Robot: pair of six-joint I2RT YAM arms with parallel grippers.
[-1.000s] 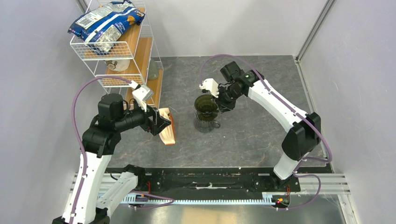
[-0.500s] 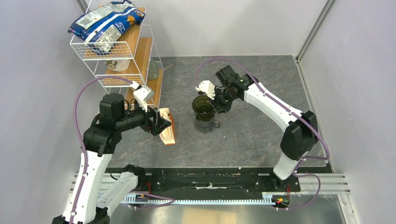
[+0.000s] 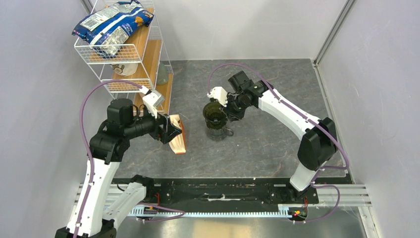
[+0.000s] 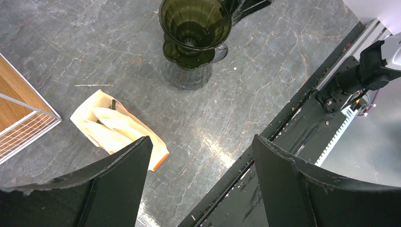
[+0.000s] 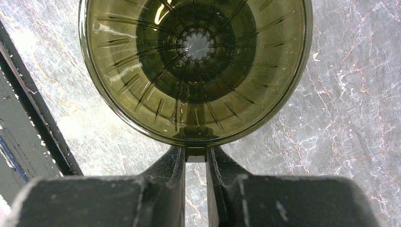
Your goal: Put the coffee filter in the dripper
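Observation:
The dark olive-green dripper (image 3: 215, 111) is over the clear glass cup (image 3: 218, 132) at mid-table. My right gripper (image 3: 231, 106) is shut on its small side handle (image 5: 196, 154). The dripper's ribbed inside (image 5: 196, 71) is empty. I cannot tell whether the dripper touches the cup. My left gripper (image 3: 172, 131) is open and empty, held over the tan, orange-edged packet (image 3: 178, 141). In the left wrist view the gripper (image 4: 201, 142) hangs above the packet (image 4: 116, 127), with pale paper edges in its open mouth. No loose white filter shows. The dripper (image 4: 194, 21) and cup (image 4: 187, 78) lie beyond.
A white wire rack (image 3: 130, 54) with wooden shelves stands at the back left, with a blue bag (image 3: 111, 25) on top. A black rail (image 3: 233, 191) runs along the table's near edge. Grey walls enclose the sides.
My right gripper has carried the dripper slightly left over the cup. The left arm has barely moved.

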